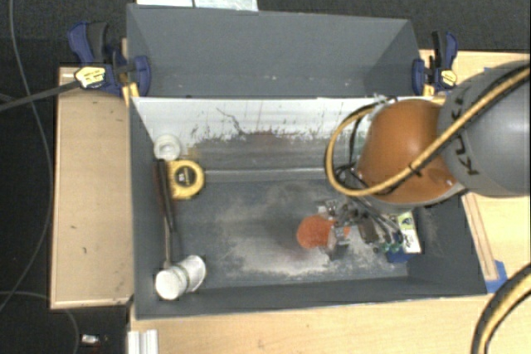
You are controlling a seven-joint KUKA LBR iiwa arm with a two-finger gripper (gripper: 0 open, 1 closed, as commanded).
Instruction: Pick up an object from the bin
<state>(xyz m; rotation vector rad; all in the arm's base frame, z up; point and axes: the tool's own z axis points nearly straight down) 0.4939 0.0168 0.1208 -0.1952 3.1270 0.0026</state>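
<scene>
The only writing that can be partly read is on the arm [498, 147] itself: dark letters run sideways on its grey shell, beginning with what looks like "KU", the rest cut off by a cable. The arm comes in from the right, and its rounded orange cover [400, 147], ringed by a looping yellow-and-black cable [335, 155], hangs over the right half of the grey metal bin [274, 296]. Below the cover the jaws are down near the bin floor, right of centre and towards the near wall, just beside an orange-red lump [310, 235] that lies on their left. Whether the lump is touched cannot be told, nor whether the jaws are open or closed — the wrist's dark hardware crowds that spot. To the right of the jaws, partly under the wrist, lies a green, white and blue packet [406, 239]; its print is too small to read. Well apart, on the left side of the bin, a yellow tape measure [186, 179] has a dark round centre with no legible label, and a small white cap [168, 148] sits just behind it in the far left corner. A long dark rod [165, 211] lies along the left wall, and a silvery cylinder [180, 278] rests at its near end — whether the two are joined cannot be told.
</scene>
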